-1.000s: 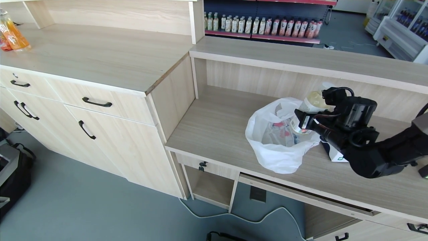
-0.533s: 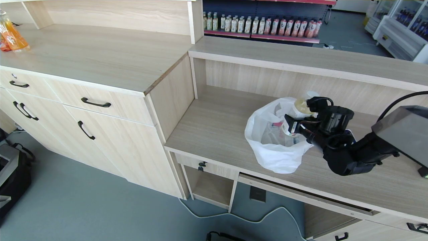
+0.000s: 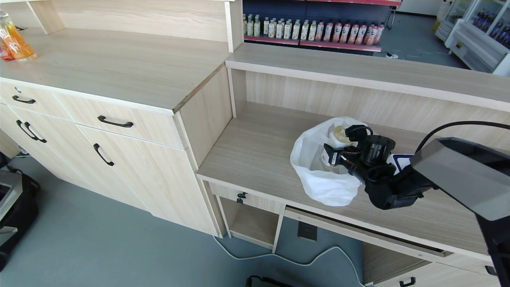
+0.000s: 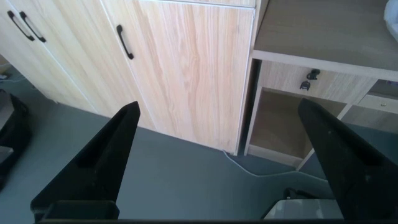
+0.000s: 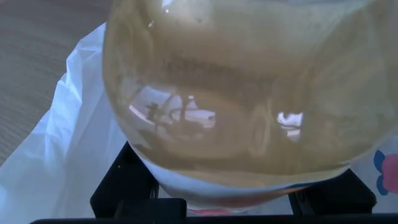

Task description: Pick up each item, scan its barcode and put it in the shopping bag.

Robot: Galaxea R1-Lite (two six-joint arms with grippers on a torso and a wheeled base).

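Right gripper (image 3: pixel 334 156): black fingers (image 5: pixel 134 196) clamped on lower body of bottle (image 3: pixel 340 134). Bottle: clear plastic, rounded, pale tan liquid, white label band. Held tilted at open mouth of shopping bag (image 3: pixel 314 179). Bag: thin white crinkly film, slumped open, on light wood-grain counter (image 3: pixel 259 147), nr front edge. Flat white-and-blue box (image 3: pixel 399 160) on counter, just behind right arm. Left gripper (image 4: pixel 217 162): two black tapered fingers (image 4: pixel 93 171) spread wide, nothing btwn. Beneath: grey floor (image 4: pixel 180 180), pale laminate cabinet door (image 4: pixel 193 68) w/ black bar handle (image 4: pixel 124 40). Orange drink bottle (image 3: pixel 14 40) on upper counter (image 3: pixel 119 63), far left, well apart from bag.
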